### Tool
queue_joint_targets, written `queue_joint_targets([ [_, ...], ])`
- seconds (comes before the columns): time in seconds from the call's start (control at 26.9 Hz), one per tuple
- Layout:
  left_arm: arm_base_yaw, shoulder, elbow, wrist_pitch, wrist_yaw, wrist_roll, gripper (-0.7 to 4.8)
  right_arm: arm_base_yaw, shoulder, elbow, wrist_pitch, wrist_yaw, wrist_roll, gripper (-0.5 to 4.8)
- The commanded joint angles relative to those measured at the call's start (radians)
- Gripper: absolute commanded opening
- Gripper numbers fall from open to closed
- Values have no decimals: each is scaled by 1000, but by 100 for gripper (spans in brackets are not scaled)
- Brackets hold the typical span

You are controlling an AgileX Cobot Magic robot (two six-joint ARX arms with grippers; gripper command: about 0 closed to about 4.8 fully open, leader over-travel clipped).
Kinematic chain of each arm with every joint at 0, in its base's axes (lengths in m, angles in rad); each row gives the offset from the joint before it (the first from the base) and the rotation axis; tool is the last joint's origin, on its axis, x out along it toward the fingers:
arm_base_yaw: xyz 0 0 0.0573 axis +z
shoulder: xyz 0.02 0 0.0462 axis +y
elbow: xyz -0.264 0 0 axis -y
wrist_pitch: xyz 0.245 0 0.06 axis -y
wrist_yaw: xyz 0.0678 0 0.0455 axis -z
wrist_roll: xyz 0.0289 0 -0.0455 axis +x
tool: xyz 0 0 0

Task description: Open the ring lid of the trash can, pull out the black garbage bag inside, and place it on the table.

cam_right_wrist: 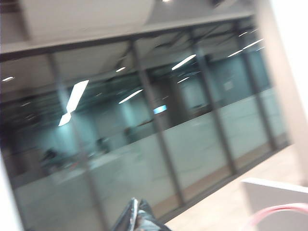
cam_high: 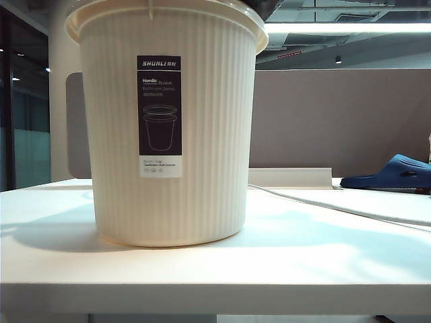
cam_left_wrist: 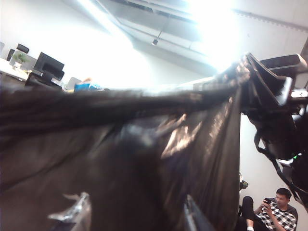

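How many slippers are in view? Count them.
1: blue slipper at the table's far right; another may lie off-frame. Right pincer grips the black garbage bag; left pincer beside it.

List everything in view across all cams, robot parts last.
trash can: one, cream, upright mid-table
table: one, white, under the can
black garbage bag: one, black, stretched across left wrist view
ring lid: one, pink, only an arc shows in right wrist view
slipper: one, blue, table's far right
cable: one, white, on table right of can
person: one, checked shirt, seated in background
right gripper: black, fingers shut on bag's edge
left gripper: in front of the bag, fingers unclear
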Motion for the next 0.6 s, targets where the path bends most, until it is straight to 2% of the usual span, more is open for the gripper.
queue_joint_targets([
  [0.04, 31, -2, 5, -2, 26, 6, 247, -6, -6, 7, 34, 14, 4, -2],
  [0.11, 31, 0, 5, -25, 21, 8, 247, -58, -6, 8, 48, 13, 17, -2],
  [0.22, 49, -3, 5, -43, 32, 27, 247, -80, -3, 14, 91, 17, 55, -2],
  [0.37, 47, 3, 5, -55, 37, 35, 247, -181, -1, 14, 157, 4, 135, -2],
  [0.45, 48, 3, 5, -59, 37, 58, 247, -182, 0, 14, 164, 5, 142, -2],
  [0.6, 47, 10, 5, -69, 37, 79, 247, -256, 0, 14, 168, 2, 141, -2],
])
